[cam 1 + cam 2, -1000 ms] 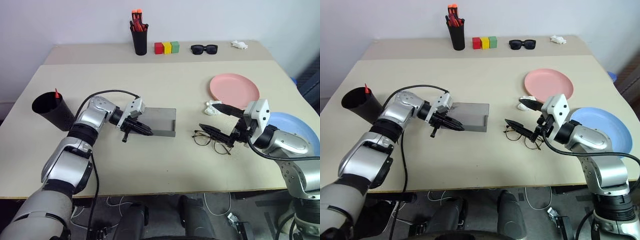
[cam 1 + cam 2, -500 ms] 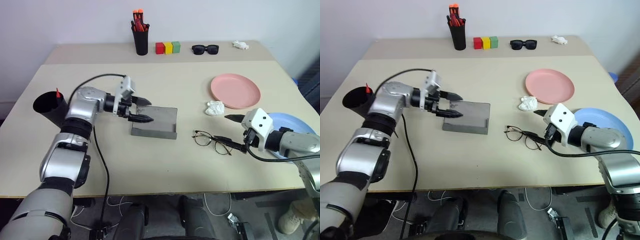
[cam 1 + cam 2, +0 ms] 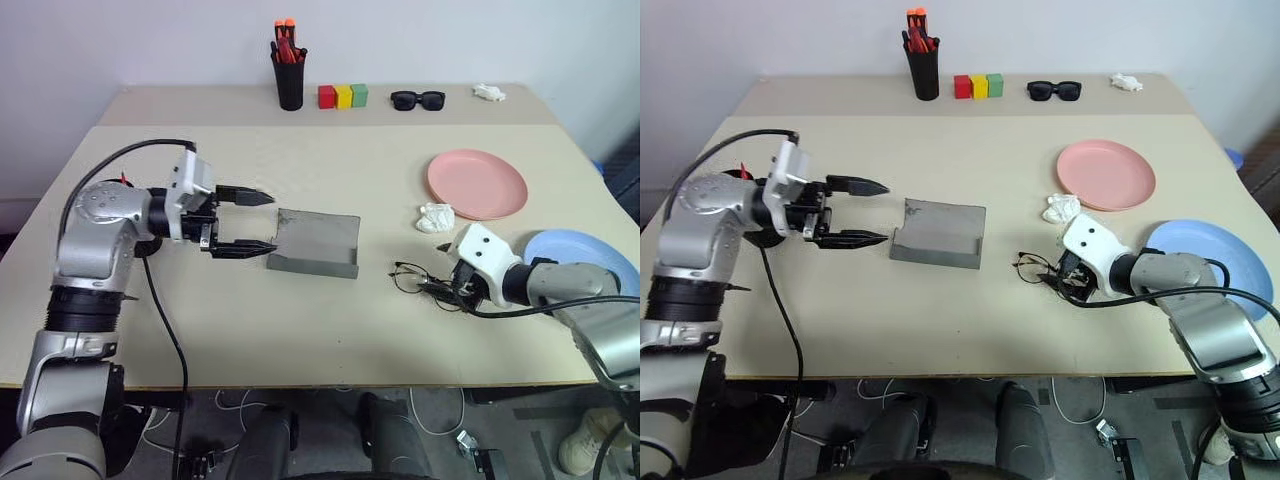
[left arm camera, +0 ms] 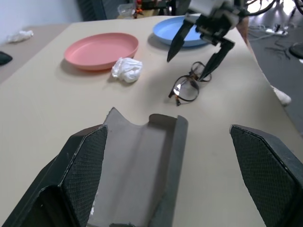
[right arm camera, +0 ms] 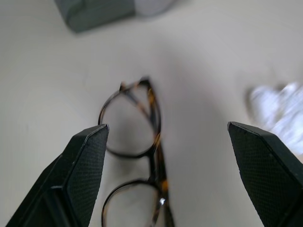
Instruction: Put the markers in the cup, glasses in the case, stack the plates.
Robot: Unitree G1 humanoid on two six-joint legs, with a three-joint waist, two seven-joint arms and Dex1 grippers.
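Note:
The grey case lies open in the middle of the table. My left gripper hangs open just left of it, pointing at it, with nothing held. The wire-frame glasses lie on the table right of the case. My right gripper is down at their right end, open, with one finger on each side of the frame. A pink plate and a blue plate lie apart on the right. The cup is mostly hidden behind my left arm, and a red marker tip pokes up there.
A crumpled white tissue lies between the glasses and the pink plate. Along the back stand a black pen pot, three coloured blocks, dark sunglasses and a small white object.
My left gripper opened, let go of the case and drew back to the left and up. My right gripper sank onto the right end of the glasses.

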